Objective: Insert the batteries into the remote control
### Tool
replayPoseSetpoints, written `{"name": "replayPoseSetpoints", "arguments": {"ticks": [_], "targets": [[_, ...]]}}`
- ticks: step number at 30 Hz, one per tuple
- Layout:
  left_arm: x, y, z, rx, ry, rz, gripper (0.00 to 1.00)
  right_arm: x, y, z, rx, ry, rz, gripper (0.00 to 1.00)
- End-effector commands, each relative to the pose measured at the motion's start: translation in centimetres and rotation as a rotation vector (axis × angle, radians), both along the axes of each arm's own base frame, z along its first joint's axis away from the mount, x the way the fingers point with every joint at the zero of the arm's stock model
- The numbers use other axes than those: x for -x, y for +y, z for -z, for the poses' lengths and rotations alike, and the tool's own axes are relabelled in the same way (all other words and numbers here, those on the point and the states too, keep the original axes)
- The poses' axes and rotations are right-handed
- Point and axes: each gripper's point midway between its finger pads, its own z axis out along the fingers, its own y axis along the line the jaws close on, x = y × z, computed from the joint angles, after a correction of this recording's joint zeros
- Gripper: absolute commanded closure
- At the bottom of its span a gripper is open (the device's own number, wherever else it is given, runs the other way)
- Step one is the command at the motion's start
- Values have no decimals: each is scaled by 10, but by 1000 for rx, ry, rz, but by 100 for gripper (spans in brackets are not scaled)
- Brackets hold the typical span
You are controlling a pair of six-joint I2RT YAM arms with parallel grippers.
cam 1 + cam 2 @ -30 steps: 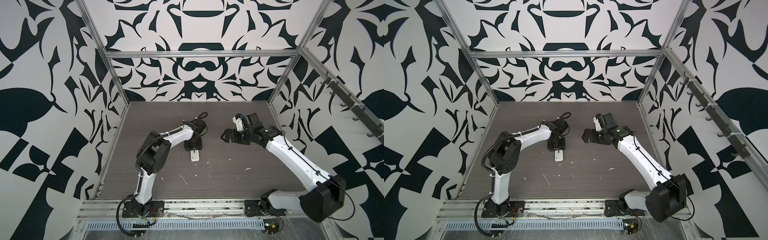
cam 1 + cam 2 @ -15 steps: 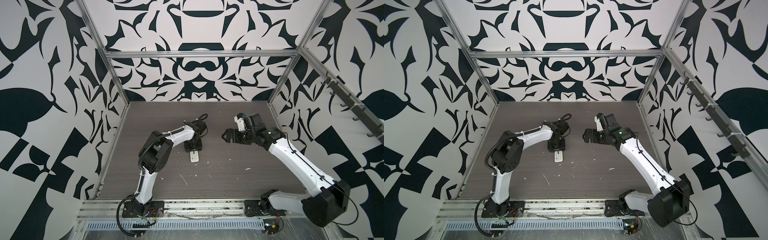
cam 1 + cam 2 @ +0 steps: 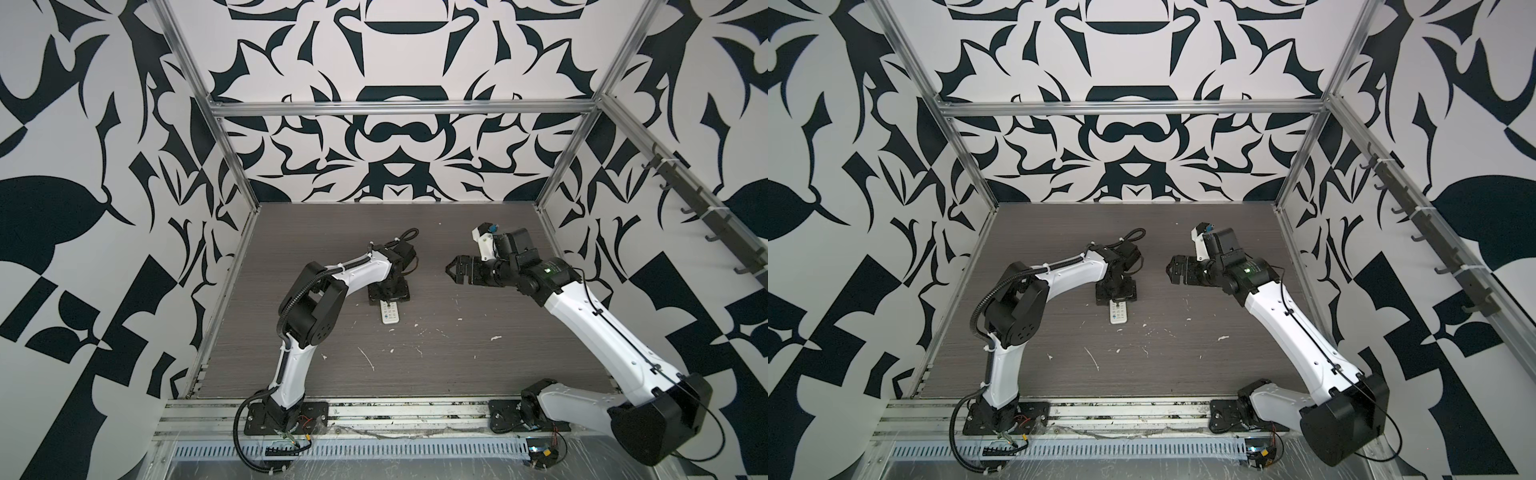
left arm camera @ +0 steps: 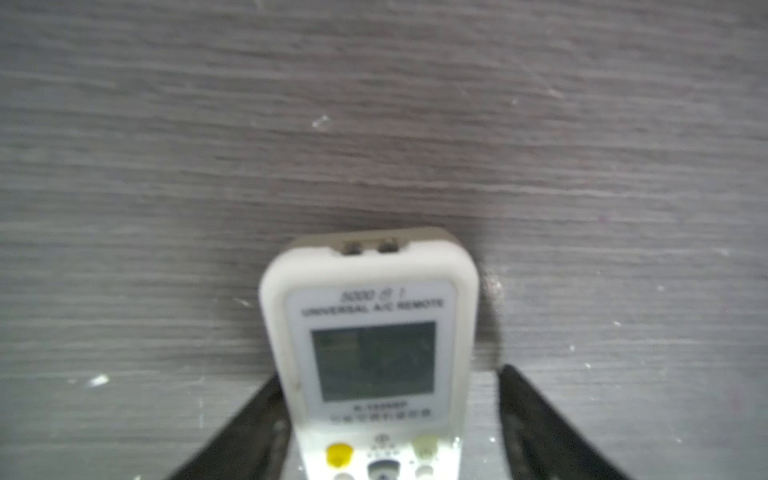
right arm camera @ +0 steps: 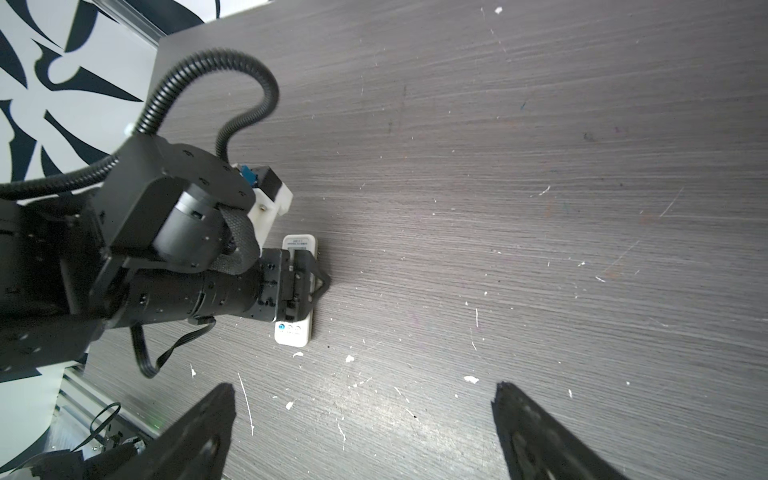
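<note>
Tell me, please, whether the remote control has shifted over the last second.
No: the remote control sits unchanged, equally close to the white fleck at its near end.

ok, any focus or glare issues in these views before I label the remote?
Left wrist view: the remote control is soft, print smeared but legible, dark shadow along one side. Right wrist view: sharper; bright sheen on the table between the open right gripper tips, the left arm shadowing the remote. Both top views: evenly lit and sharp, but the remote is tiny, buttons unreadable.
</note>
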Motion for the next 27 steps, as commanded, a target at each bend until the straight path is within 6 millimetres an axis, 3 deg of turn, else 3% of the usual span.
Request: {"name": "replayPoseSetpoints", "arguments": {"ticks": [1,6,13,18,20,25,27], "targets": [[7,-1,-19,31,8,0,1,-4,-4,-21,4,-86,9,1],[9,15,-66,36,-67,14,1,-2,-14,-26,35,-113,35,1],[27,58,-117,91,-167,62,1,4,-53,-33,159,-230,157,0],[31,131,-152,109,-350,4,1,16,-83,-29,267,-372,208,0],[34,165,-170,95,-467,-34,1,21,-107,-29,324,-432,305,1],[41,248,-182,-32,-647,-256,1,26,-159,-6,491,-473,555,0],[40,267,-181,-71,-677,-300,1,26,-174,9,543,-471,632,0]]}}
